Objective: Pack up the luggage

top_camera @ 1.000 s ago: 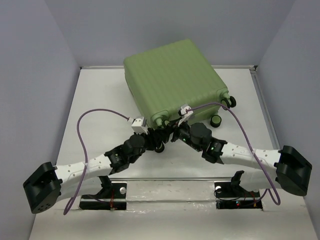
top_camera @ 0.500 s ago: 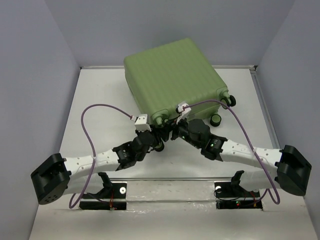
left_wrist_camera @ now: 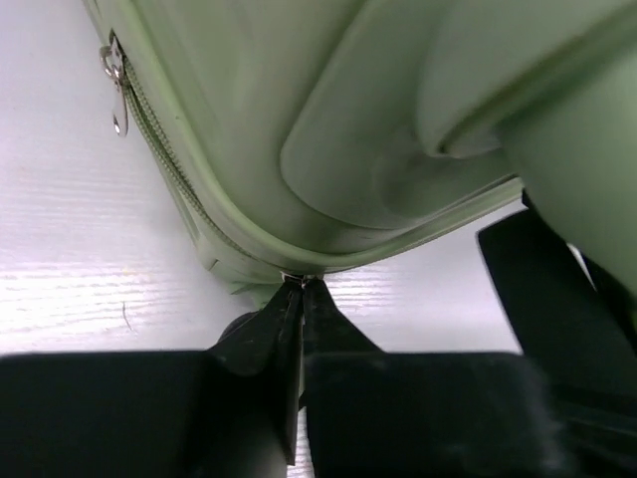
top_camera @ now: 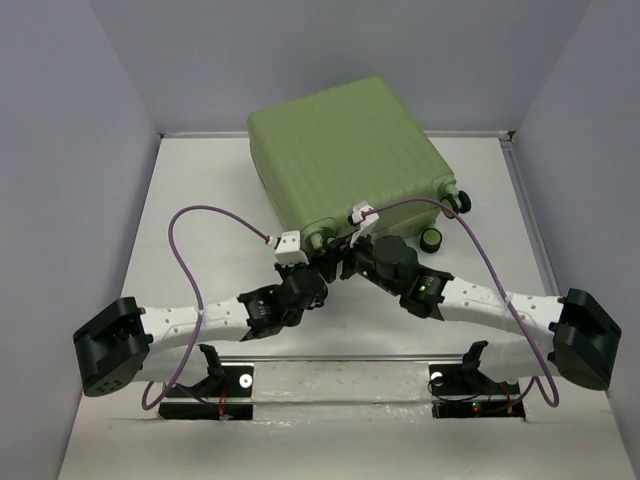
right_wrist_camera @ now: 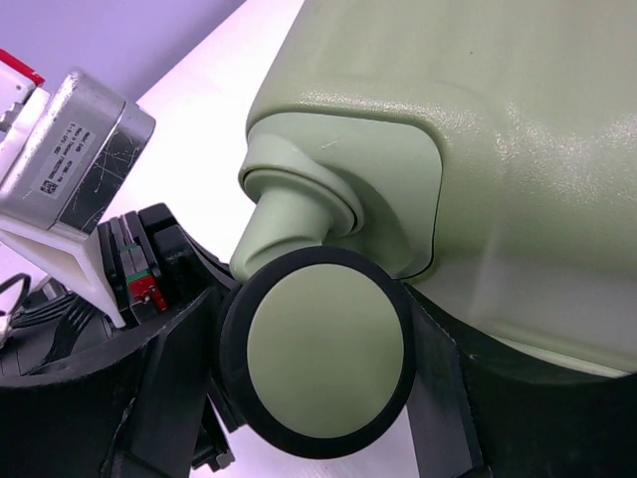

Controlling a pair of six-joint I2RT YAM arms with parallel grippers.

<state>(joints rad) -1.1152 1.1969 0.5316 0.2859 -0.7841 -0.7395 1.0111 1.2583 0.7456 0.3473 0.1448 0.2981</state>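
Note:
The luggage [top_camera: 345,155] is a light-green ribbed suitcase lying closed at the back middle of the table. Both grippers are at its near corner. My left gripper [top_camera: 320,262] is shut, its tips [left_wrist_camera: 302,284] pinching a small metal zipper pull at the suitcase's seam [left_wrist_camera: 229,234]. A second zipper pull [left_wrist_camera: 117,85] hangs free further along the zip. My right gripper [top_camera: 347,262] has a finger on each side of a black-and-green caster wheel [right_wrist_camera: 323,358] and grips it. The lining is hidden.
Two more caster wheels [top_camera: 433,240] [top_camera: 462,200] stick out on the suitcase's right side. Purple cables loop above both arms. Grey walls close in the table on the left, back and right. The left arm's wrist camera [right_wrist_camera: 75,159] sits close beside the right gripper.
My left arm has swung right and forward, its gripper staying at the suitcase's near corner. My right gripper has shifted slightly left and stays on the wheel.

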